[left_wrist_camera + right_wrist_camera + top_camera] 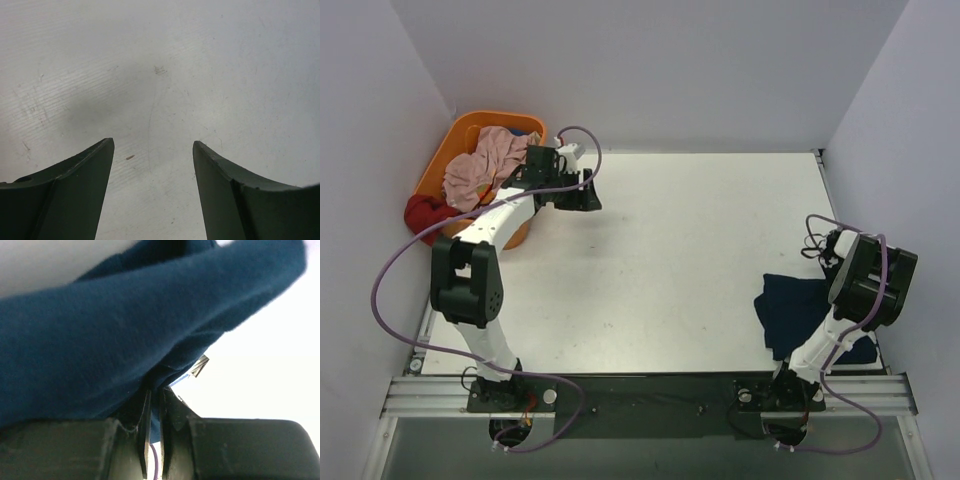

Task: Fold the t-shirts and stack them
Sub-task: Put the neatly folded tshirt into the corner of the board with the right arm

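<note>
The right gripper (155, 396) pinches a fold of the navy t-shirt (100, 340) draped over it, while the left gripper (152, 145) stands spread.

Left hand (152, 143) agape, arm far out — right hand (155, 393) tight on navy t-shirt (100, 340), arm close in.

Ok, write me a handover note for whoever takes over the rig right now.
Left claw: open, empty, over bare table beside the basket.
Right claw: shut, apparently pinching the navy t-shirt, which lies folded at the table's near right edge.
Pink t-shirt in the basket; red t-shirt draped over its side.
Done: no stack yet.
Left: fold the rest and stack them all.
</note>
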Controlling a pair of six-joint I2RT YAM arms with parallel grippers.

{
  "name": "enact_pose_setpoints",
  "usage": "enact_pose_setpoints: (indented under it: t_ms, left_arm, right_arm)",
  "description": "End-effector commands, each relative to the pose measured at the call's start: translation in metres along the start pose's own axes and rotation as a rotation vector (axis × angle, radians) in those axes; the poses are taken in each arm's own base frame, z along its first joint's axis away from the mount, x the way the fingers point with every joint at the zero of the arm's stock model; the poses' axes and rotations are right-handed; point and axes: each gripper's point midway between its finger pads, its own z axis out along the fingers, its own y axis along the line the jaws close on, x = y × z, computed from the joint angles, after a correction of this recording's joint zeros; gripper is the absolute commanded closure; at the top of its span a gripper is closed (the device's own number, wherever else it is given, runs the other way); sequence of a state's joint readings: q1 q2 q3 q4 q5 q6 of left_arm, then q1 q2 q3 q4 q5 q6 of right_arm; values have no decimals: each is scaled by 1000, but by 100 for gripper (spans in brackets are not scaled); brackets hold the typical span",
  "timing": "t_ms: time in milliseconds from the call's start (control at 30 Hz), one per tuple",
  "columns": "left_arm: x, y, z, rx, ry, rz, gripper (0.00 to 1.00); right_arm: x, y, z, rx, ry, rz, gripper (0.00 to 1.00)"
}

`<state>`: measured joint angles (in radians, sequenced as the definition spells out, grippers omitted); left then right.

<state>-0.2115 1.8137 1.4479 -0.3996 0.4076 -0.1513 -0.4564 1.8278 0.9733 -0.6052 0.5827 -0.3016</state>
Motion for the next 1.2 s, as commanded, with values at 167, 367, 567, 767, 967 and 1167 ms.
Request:
enact_pose_setpoints:
  t_ms: [167,367,567,767,967,1167]
  left_arm:
    - [-8,-1,-5,4,-15,33,25]
    - [-10,-2,-11,0,-25,53,25]
    - [-13,-6,-21,-12,-32,95,25]
    - [-8,-10,-41,-34,-38,151,22]
    - [-2,-6,-84,-92,-71,224,20]
    - [1,21,-150,-156,-161,180,18]
  right_arm:
    - [-4,-14,-1,48,33,7,65]
    - [-10,-46,-21,154,-55,174,48]
    - [-35,-66,-89,219,-368,303,5]
    - [-53,-53,-159,79,-713,397,2]
    - [-73,-1,-218,-204,-1067,291,0]
    - [-86,48,-281,-512,-1407,261,0]
